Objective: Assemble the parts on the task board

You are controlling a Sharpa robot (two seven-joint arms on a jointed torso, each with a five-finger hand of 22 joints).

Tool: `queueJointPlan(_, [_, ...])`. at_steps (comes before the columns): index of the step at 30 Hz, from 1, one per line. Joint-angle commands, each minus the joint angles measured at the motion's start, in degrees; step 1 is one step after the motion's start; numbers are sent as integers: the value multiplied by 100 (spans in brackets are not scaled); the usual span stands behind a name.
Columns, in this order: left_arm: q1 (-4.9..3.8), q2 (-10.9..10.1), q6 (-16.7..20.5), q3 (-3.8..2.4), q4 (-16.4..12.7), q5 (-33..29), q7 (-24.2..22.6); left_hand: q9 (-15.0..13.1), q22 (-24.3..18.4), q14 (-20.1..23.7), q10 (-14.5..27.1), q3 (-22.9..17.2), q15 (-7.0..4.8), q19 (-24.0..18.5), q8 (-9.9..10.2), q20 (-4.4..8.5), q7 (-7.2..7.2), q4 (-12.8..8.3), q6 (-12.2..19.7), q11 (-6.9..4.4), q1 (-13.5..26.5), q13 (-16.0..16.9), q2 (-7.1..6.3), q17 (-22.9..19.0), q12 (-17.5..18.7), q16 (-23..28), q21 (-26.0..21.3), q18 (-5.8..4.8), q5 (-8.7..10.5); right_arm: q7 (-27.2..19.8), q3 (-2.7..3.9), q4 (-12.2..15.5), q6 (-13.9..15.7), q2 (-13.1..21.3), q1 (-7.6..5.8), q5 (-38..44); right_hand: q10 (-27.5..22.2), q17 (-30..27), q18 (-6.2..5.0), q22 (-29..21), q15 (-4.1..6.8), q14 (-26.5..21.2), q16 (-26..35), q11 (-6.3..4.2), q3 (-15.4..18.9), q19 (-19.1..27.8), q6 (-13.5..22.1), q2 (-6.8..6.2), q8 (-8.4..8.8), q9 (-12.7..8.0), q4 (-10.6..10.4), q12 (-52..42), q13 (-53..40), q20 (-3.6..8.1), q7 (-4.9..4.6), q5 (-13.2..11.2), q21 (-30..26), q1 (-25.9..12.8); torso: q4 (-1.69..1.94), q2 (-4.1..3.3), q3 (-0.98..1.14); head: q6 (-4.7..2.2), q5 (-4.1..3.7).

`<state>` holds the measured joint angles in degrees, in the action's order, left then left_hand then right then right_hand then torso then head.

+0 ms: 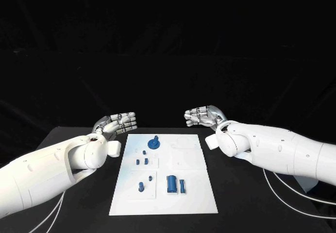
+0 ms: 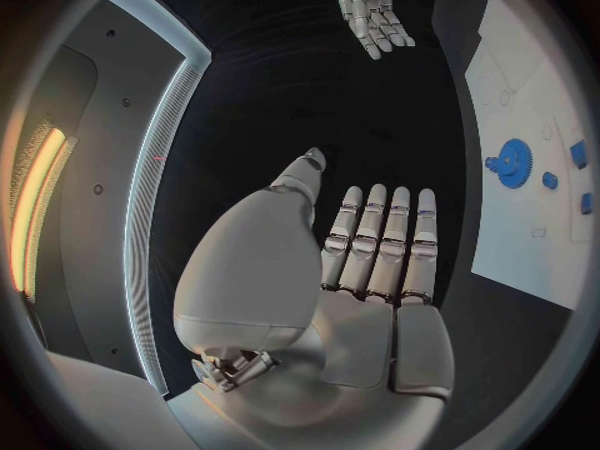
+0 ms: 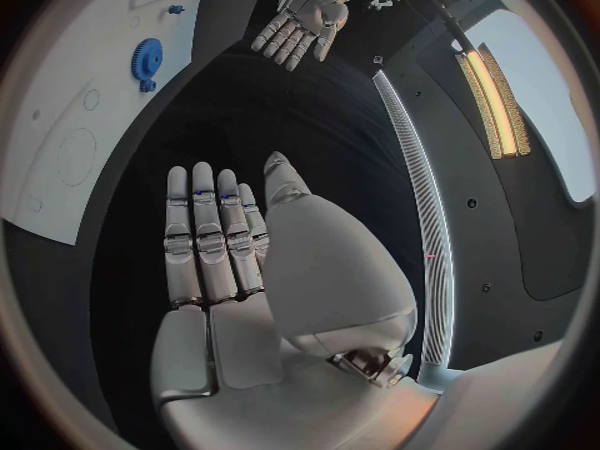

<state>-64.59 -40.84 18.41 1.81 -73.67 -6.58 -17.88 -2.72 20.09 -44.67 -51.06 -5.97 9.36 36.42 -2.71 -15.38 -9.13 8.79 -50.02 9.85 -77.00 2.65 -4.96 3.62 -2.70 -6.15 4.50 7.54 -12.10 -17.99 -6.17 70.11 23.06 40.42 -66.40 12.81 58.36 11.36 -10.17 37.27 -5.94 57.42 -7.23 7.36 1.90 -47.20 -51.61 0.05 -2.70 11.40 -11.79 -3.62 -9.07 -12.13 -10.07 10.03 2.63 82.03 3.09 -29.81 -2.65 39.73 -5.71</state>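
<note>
The black table [image 1: 266, 204] fills the lower half of the head view, and the white task board [image 1: 164, 199] lies lengthwise down its middle, between the two arms.

The left arm [image 1: 42, 170] comes in low beside the board's left edge, and the right arm [image 1: 280, 150] reaches in beside the board's right edge. Both reach past the board's far end.

The left hand [image 1: 117, 123] hangs just off the board's far left corner, above the table and not touching it. The left wrist view shows its palm flat, fingers [image 2: 375, 240] straight and side by side, thumb out to one side, nothing held. The right hand [image 1: 203, 116] hangs off the far right corner in the same way; the right wrist view shows flat palm, straight fingers [image 3: 206, 235] close together, empty.

On the board, the largest blue piece is a cylinder [image 1: 171, 183] lying on its side near the front, with a slimmer blue bar [image 1: 182, 186] just to its right. A blue gear [image 1: 154, 142] sits near the far end. To the left of the cylinder lie two small oblong pieces [image 1: 141, 186]. Between the gear and the cylinder sit a few tiny blue pegs [image 1: 145, 161]; they are too small to tell whether they stand in holes or lie loose.
</note>
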Motion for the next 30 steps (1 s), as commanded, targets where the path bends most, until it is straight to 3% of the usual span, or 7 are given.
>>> queueJointPlan(1, [13, -23, 74, -6, -67, 31, -31, 272, -640, 1421, 1625, 194, -297, -1158, 271, 487, 292, -278, 1593, -314, 2452, -265, 496, -362, 270, 198, -450, -227, 385, -22, 20, 97, 99, 21, 33, 7, -1857, -364, 305, -1189, 189, -1828, 232, -234, -190, 1503, 1644, -5, 270, -364, 374, 362, 291, 388, 321, -321, -263, -2614, -28, -20, 15, -33, 39])
queueJointPlan(2, [26, -35, 154, -12, -117, 51, -68, 272, -709, 1574, 1799, 597, -328, -1282, 271, 540, 326, -306, 1766, -347, 2718, -265, 496, -362, 270, 615, -450, -226, 429, -68, 43, 172, 179, 37, 57, -45, -2057, -404, 341, -1319, 594, -2026, 259, -261, -190, 1667, 1821, -5, 270, -404, 420, 362, 324, 430, 356, -354, -263, -2897, -49, -29, 34, -71, 79])
queueJointPlan(13, [271, -240, 1573, -111, -1005, 407, -728, 272, -1175, 2612, 2983, 597, -936, -2130, 271, 899, 913, -879, 2926, -576, 4500, -265, 496, -362, 270, 615, -450, -350, 710, -836, 440, 1424, 1510, 307, 449, -898, -3419, -668, 524, -2188, 594, -3366, 723, -736, -190, 2769, 3025, -5, 270, -669, 694, 362, 907, 712, 590, -588, -263, -4806, -293, -131, 251, -507, 541])
queueJointPlan(14, [296, -261, 1717, -121, -1095, 444, -795, 272, -1211, 2693, 3076, 597, -936, -2194, 271, 928, 913, -879, 3017, -985, 4641, -265, 496, -362, 270, 615, -450, -754, 727, -899, 472, 1527, 1619, 329, 481, -969, -3514, -687, 524, -2248, 594, -3459, 723, -736, -190, 2845, 3109, -5, 270, -688, 710, 362, 907, 732, 1007, -1003, -263, -4938, -301, -134, 259, -522, 557])
queueJointPlan(19, [397, -346, 2307, -163, -1464, 592, -1069, 272, -1364, 3032, 3465, 597, -936, -2473, 271, 1044, 913, -879, 3396, -985, 5226, -265, 496, -362, 270, 615, -450, -754, 1210, -1132, 593, 1907, 2024, 411, 600, -1228, -3965, -1136, 587, -2534, 594, -3901, 723, -736, -190, 3206, 3505, -5, 270, -1140, 1179, 362, 907, 1213, 1007, -1003, -263, -5570, -309, -137, 265, -535, 571])
queueJointPlan(21, [424, -369, 2463, -174, -1561, 631, -1142, 272, -1422, 3164, 3613, 597, -936, -2577, 271, 1089, 913, -879, 3541, -985, 5450, -265, 496, -362, 270, 615, -450, -754, 1210, -1174, 614, 1975, 2096, 425, 621, -1274, -4132, -1136, 1017, -2642, 594, -4067, 723, -736, -190, 3334, 3654, -5, 270, -1140, 1179, 362, 907, 1213, 1007, -1003, -263, -5806, -309, -137, 265, -535, 571])
queueJointPlan(30, [443, -385, 2570, -181, -1628, 658, -1192, 272, -1602, 3563, 4071, 597, -936, -2905, 271, 1538, 913, -879, 3989, -985, 6140, -265, 496, -362, 270, 615, -450, -754, 1210, -1180, 617, 1985, 2106, 428, 624, -1281, -4640, -1136, 1017, -2965, 594, -4565, 723, -736, -190, 3751, 4103, -5, 270, -1140, 1179, 362, 907, 1213, 1007, -1003, -263, -6520, -309, -137, 265, -535, 571])
